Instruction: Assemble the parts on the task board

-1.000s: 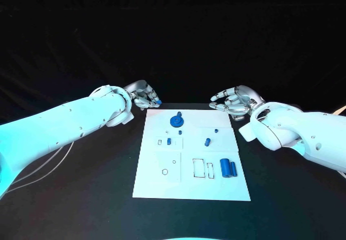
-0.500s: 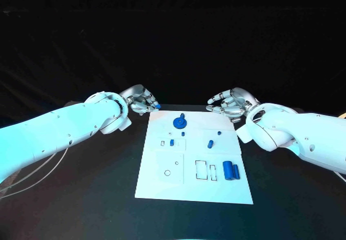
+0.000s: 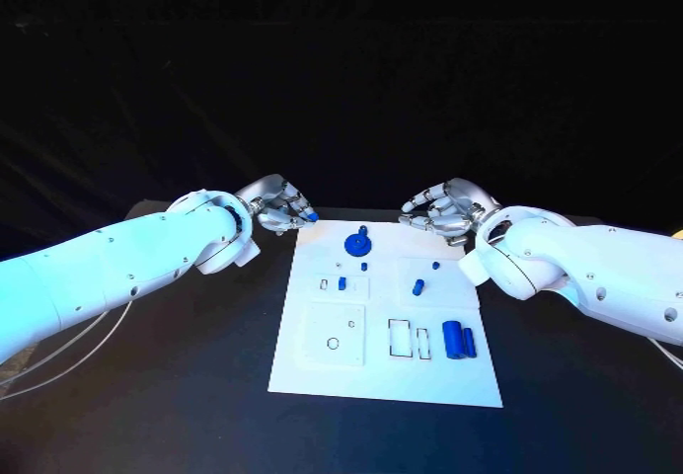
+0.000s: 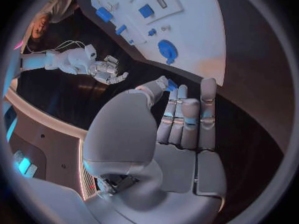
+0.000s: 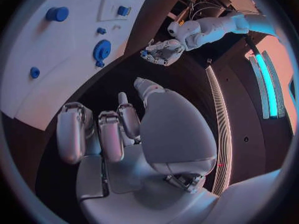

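Assembly partly complete: several blue parts occupy the task board, while the left hand pinches a small blue part beside its far-left corner; right hand curled, empty.

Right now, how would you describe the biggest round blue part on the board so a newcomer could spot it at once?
Start at the white task board in the middle of the black table, and go to its far end, between the two hands. The gear-like blue disc lies there near the board's midline. It is wide, flat and round, unlike the small pegs and the long cylinders nearer the robot.
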Available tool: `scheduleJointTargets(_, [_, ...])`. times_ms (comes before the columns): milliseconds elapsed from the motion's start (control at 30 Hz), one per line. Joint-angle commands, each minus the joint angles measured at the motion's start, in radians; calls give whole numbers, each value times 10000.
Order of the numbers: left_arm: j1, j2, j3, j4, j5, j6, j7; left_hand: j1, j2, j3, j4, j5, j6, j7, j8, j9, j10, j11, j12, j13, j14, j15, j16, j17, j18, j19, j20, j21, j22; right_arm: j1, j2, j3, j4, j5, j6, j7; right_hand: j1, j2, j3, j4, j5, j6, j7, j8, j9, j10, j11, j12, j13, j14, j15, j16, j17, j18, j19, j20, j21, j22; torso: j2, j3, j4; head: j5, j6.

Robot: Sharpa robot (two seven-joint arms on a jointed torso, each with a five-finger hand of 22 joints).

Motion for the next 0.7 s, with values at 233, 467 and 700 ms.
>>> scheduleJointTargets(233, [-191,-58,3,256,-61,-196,150,-105,171,360,24,87,229,16,371,58,123,7,112,140,124,-29,158,180,-132,116,-2,218,187,1,398,-10,-180,-130,114,-293,-396,-35,407,-16,-125,79,-30,255,-39,55,-58,51,443,767,-144,-129,1713,162,34,-90,-126,1308,18,28,-2,10,49])
scheduleJointTargets(467, [-264,-78,1,372,-201,-363,236,-100,165,365,20,90,237,13,375,59,133,1,115,143,141,-33,162,198,-136,138,-6,239,210,1,763,-24,-393,-144,98,-534,-452,-7,443,0,-124,178,-55,303,-45,127,-79,106,494,765,-160,-137,1700,157,51,-102,-104,1325,21,25,-5,6,96])
scheduleJointTargets(700, [-337,-50,-3,445,-427,-539,323,-99,157,366,16,92,241,12,378,60,138,-2,116,144,144,-36,161,194,-141,160,-8,261,236,2,1345,-27,-811,75,274,-1046,-576,20,471,52,-132,288,-93,340,-65,229,-112,179,564,776,-188,-119,1732,143,88,-125,-39,1369,24,32,-11,23,114])
